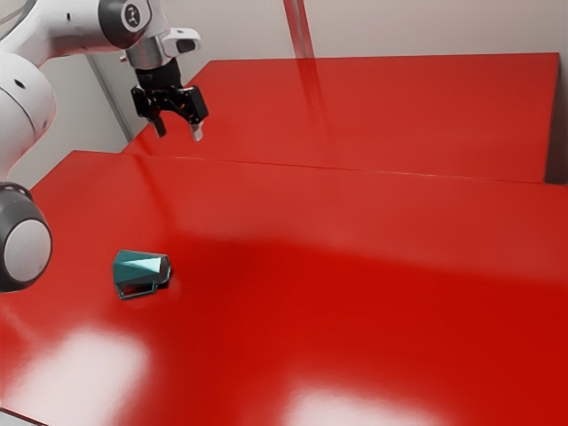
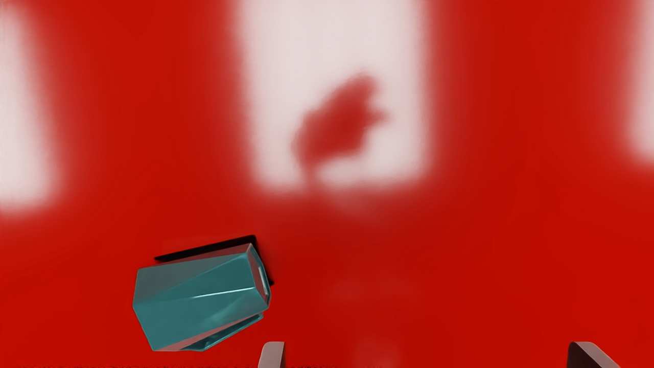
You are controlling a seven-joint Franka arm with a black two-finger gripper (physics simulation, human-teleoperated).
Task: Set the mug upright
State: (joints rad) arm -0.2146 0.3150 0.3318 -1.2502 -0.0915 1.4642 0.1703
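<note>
The faceted teal mug [image 1: 140, 270] lies on its side on the glossy red tabletop [image 1: 355, 231], its angular handle [image 1: 137, 290] out to one side, and what looks like its open end toward the exterior view's right. The black two-finger claw [image 1: 178, 134] hangs well above it, fingers spread, nothing between them. I'd worry that a lopsided first touch could skid or roll those smooth facets, a finger could snag the handle, or a wrong-way turn could stand it mouth-down.

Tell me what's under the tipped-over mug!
The mug lies on the red table. Its body hides the patch right beneath it, so I can't see that part.
</note>
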